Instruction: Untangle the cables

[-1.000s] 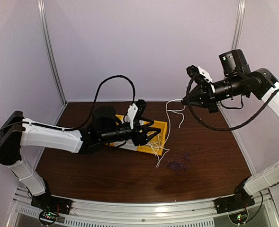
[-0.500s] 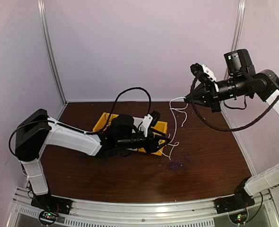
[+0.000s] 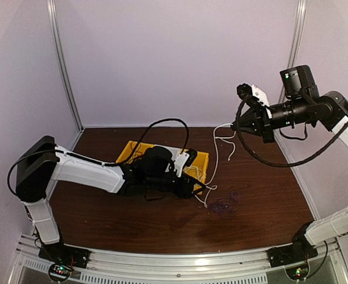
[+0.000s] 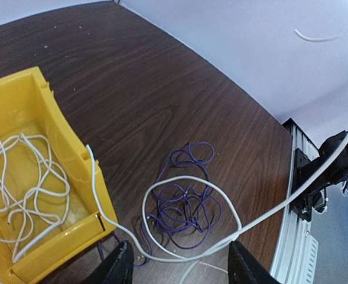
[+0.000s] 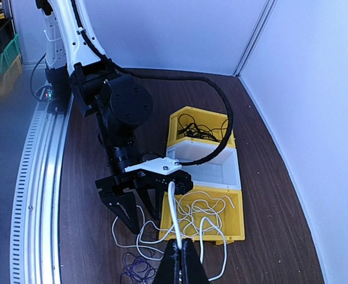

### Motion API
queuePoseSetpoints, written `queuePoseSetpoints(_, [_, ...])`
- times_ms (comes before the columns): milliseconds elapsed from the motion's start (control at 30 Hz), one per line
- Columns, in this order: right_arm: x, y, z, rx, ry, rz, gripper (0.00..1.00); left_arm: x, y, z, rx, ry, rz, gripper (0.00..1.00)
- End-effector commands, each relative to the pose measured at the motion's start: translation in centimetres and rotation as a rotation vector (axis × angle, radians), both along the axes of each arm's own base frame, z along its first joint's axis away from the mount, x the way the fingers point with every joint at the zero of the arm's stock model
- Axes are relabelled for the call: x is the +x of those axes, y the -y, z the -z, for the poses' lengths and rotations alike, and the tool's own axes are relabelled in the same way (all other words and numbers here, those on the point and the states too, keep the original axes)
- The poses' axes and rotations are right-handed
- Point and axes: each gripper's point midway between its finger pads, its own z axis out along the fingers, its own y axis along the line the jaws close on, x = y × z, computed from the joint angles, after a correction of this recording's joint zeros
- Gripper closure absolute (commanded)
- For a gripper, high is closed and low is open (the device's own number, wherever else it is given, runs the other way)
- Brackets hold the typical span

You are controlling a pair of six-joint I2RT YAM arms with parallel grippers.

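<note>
Right gripper (image 5: 176,253), upper right of top view, pinched on white cable (image 4: 186,177) trailing down into yellow bin (image 4: 61,112) at centre. Left gripper (image 4: 179,255) fingers apart over purple cable (image 4: 185,214) tangle. Cords likely light, limp, slippery; best grasp is one free strand.

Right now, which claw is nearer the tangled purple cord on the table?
Left. Left claw sits low beside the tangled purple cord; right claw is raised away, shut on thin white cable.
</note>
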Motion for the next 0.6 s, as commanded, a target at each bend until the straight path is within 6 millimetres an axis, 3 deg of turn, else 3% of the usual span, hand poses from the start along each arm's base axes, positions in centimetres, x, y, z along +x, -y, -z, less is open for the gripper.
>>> queuePoseSetpoints(0, [0.2, 0.5, -0.1, -0.002, 0.040, 0.033, 1.00, -0.6, -1.7, -0.8, 0.025, -0.066, -0.047, 0.50])
queuePoseSetpoints(133, [0.4, 0.5, 0.3, -0.009, 0.038, 0.039, 1.00, -1.0, -2.3, -0.3, 0.044, -0.083, -0.050, 0.71])
queuePoseSetpoints(300, [1.0, 0.6, 0.8, -0.028, 0.040, 0.058, 1.00, -1.2, -2.7, -0.5, 0.036, -0.084, -0.049, 0.74])
queuePoseSetpoints(567, [2.7, 1.5, 1.2, -0.049, 0.061, 0.149, 1.00, -0.9, -4.9, -0.5, 0.091, -0.053, -0.111, 0.94])
